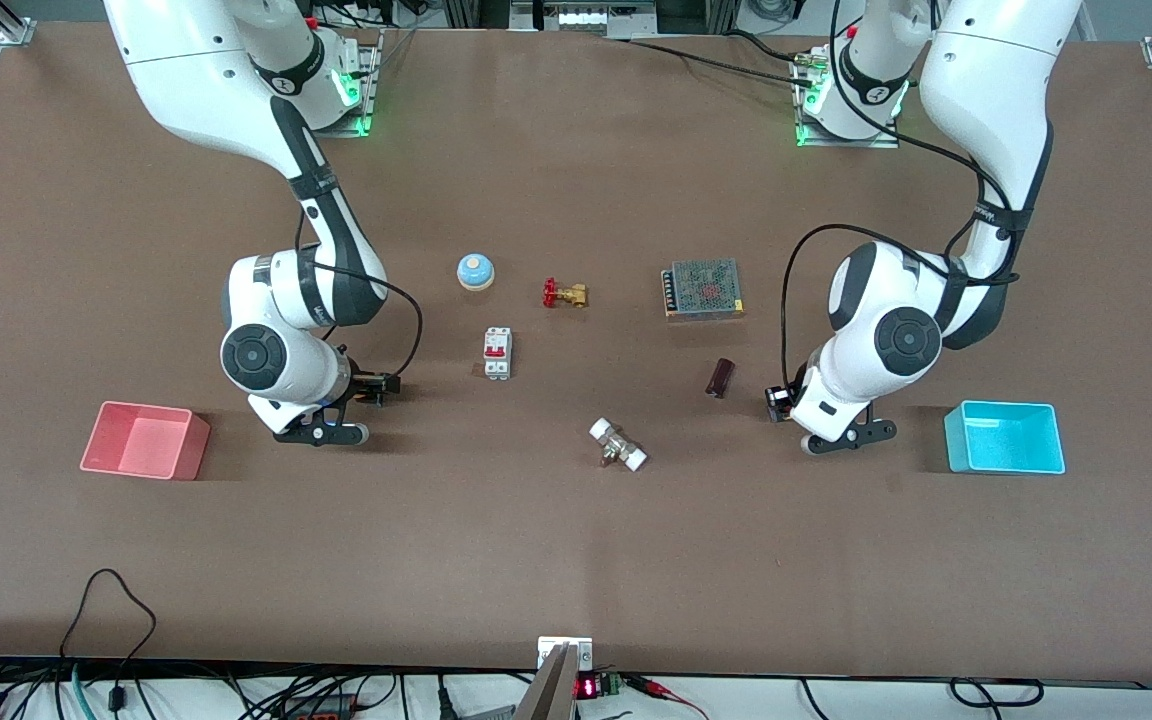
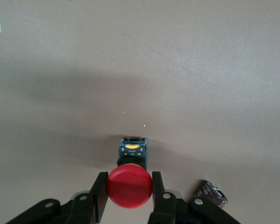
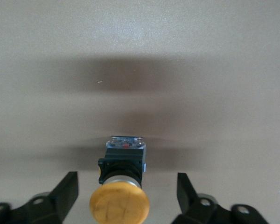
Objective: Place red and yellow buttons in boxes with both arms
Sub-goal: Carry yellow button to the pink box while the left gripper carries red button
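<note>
In the left wrist view my left gripper (image 2: pixel 129 176) is shut on the round cap of the red button (image 2: pixel 129 189), whose black body points away over the table. In the front view the left gripper (image 1: pixel 774 402) is raised above the table, beside the cyan box (image 1: pixel 956 446). In the right wrist view my right gripper (image 3: pixel 127 176) is open, its fingers wide apart on either side of the orange-yellow button (image 3: pixel 119 203), which lies on the table untouched. In the front view the right gripper (image 1: pixel 381 385) is raised too, beside the pink-red box (image 1: pixel 192 450). Both boxes look empty.
A dark cylinder (image 1: pixel 720 377) lies close to the left gripper and also shows in the left wrist view (image 2: pixel 211 194). Mid-table are a blue bell (image 1: pixel 475 271), a brass valve (image 1: pixel 564 293), a white breaker (image 1: pixel 497 353), a mesh power supply (image 1: pixel 703 288) and a white fitting (image 1: pixel 618 445).
</note>
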